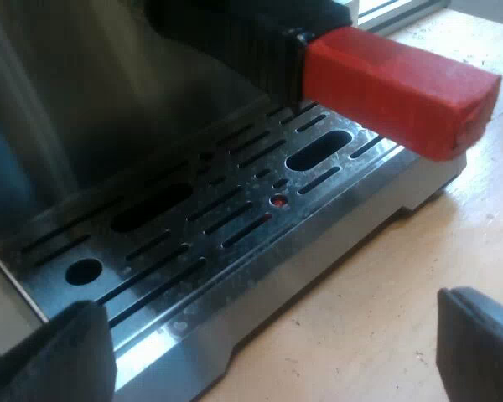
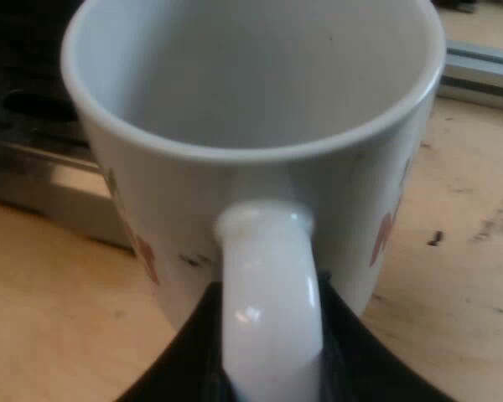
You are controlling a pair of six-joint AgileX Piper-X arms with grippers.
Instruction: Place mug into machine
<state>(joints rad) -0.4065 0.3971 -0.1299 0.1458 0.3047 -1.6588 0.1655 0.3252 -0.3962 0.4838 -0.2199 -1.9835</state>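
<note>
My right gripper (image 2: 272, 373) is shut on the handle (image 2: 268, 285) of a white mug (image 2: 251, 92). The mug is upright and empty, with red and green marks on its side. It stands close to the machine's drip tray edge (image 2: 42, 180), over the wooden table. My left gripper (image 1: 272, 352) is open, with nothing between its fingers (image 1: 63, 356). It hovers at the front edge of the slotted metal drip tray (image 1: 201, 226). The holder's dark handle with its red end (image 1: 402, 84) sticks out over the tray.
The espresso machine's steel front wall (image 1: 92, 100) rises behind the drip tray. A wooden tabletop (image 1: 386, 285) runs along the tray's front. A metal rail (image 2: 482, 71) lies on the table beyond the mug.
</note>
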